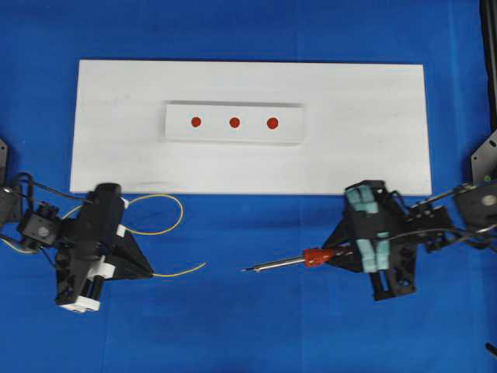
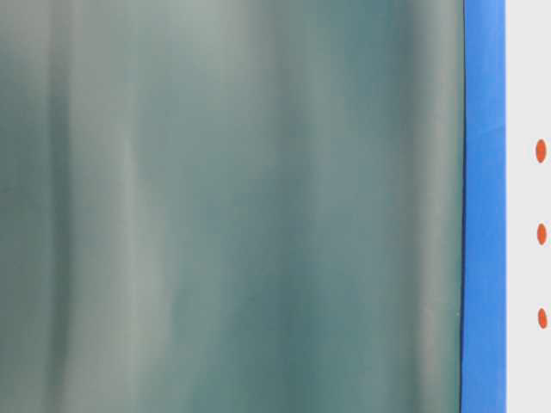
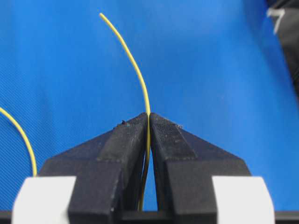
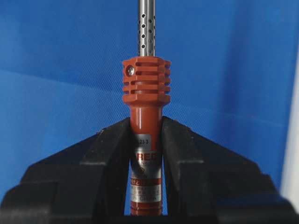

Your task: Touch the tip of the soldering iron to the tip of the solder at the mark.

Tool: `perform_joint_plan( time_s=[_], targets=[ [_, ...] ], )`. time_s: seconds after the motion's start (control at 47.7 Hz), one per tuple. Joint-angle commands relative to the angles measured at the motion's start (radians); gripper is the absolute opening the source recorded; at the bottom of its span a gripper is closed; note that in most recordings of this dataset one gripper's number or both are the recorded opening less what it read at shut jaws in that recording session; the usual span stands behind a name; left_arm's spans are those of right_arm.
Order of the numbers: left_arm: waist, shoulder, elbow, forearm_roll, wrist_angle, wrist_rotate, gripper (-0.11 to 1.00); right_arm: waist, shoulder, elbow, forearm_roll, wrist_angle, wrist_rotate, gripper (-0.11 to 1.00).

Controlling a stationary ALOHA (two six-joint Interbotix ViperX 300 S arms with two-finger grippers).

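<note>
The solder (image 1: 175,271) is a thin yellow wire, and my left gripper (image 1: 146,269) is shut on it at the lower left. Its free end points right over the blue cloth, and a loop (image 1: 167,217) trails behind. In the left wrist view the solder (image 3: 135,65) rises from the closed left gripper (image 3: 149,116). My right gripper (image 1: 338,255) is shut on the red handle of the soldering iron (image 1: 287,263), whose dark tip points left. The right wrist view shows the soldering iron (image 4: 146,84) clamped in the right gripper (image 4: 145,123). Three red marks (image 1: 234,122) sit on a small white block. The two tips are apart.
A white board (image 1: 365,132) carries the small block (image 1: 295,128) on blue cloth. The table-level view is mostly blocked by a blurred grey-green surface (image 2: 232,206); only a blue strip and the red marks (image 2: 541,234) show at its right edge.
</note>
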Motion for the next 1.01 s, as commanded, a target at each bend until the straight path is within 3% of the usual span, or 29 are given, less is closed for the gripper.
perform_joint_plan(
  time_s=[0.0,0.482,0.607,0.691,0.796,0.838,0.922,0.984],
  targets=[
    [-0.005,0.051,-0.029,-0.002,-0.015,0.000,0.02,0.014,0.046,-0.011,0.003,-0.054,-0.002,0.06],
    [0.003,0.109,-0.049,-0.002,-0.015,0.009,0.04,0.031,0.189,-0.020,0.008,-0.132,0.000,0.07],
    [0.002,0.109,-0.058,-0.002,-0.014,0.008,0.28,0.029,0.190,-0.023,0.023,-0.129,0.008,0.09],
    [0.000,0.104,-0.061,-0.002,0.000,0.006,0.51,0.029,0.186,-0.025,0.026,-0.121,0.011,0.25],
    [0.000,0.075,-0.067,-0.002,0.052,0.006,0.79,0.029,0.160,-0.031,0.026,-0.097,0.009,0.57],
    [0.000,0.055,-0.074,-0.002,0.083,0.008,0.83,0.029,0.141,-0.035,0.023,-0.081,0.008,0.69],
    [0.005,-0.002,-0.087,0.000,0.161,0.014,0.80,0.026,0.080,-0.048,0.017,-0.031,-0.002,0.88],
    [0.011,-0.051,-0.097,0.000,0.219,0.018,0.77,0.020,0.029,-0.058,0.003,0.017,-0.003,0.84]
  ],
)
